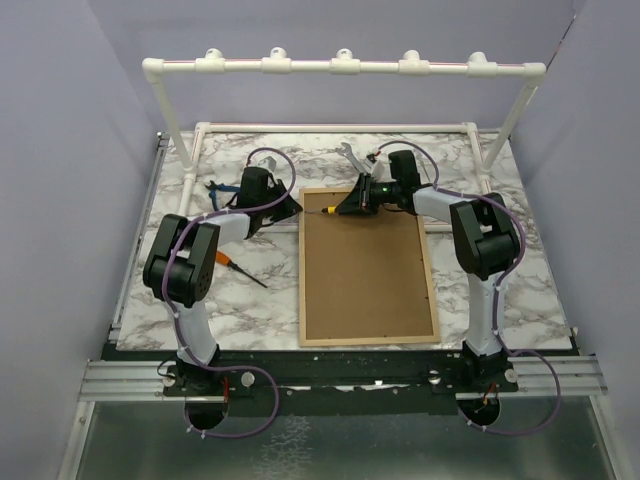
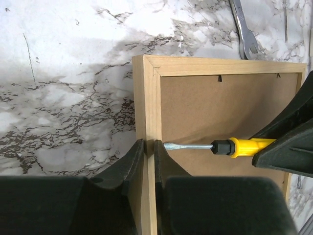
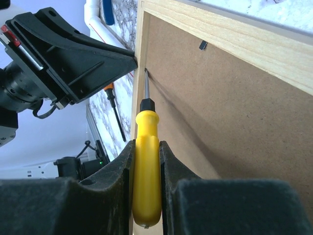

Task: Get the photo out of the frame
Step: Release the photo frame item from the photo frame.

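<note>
Now frame [image 1: 366,265] lies back-up on table [image 1: 250,295]; left fingers [image 2: 133,164] pinch its left wood edge, right fingers [image 3: 120,169] grip yellow screwdriver [image 3: 146,181], tip at that edge's inner side.

Wrench [image 2: 243,28] and orange screwdriver [image 1: 240,269] lie on marble table [image 1: 250,312].

The right gripper [image 3: 146,147] has its jaws clamped on the handle of a yellow screwdriver [image 3: 146,176]. The screwdriver's thin metal shaft reaches its tip to the seam where the brown backing board [image 3: 234,132] meets the light-wood edging of the frame [image 3: 230,27]. The black left gripper [image 3: 128,62] meets that edging's outer side just beside the tip, and an orange-handled screwdriver [image 3: 113,105] lies on the marble worktop [image 3: 101,122] beyond.
</note>
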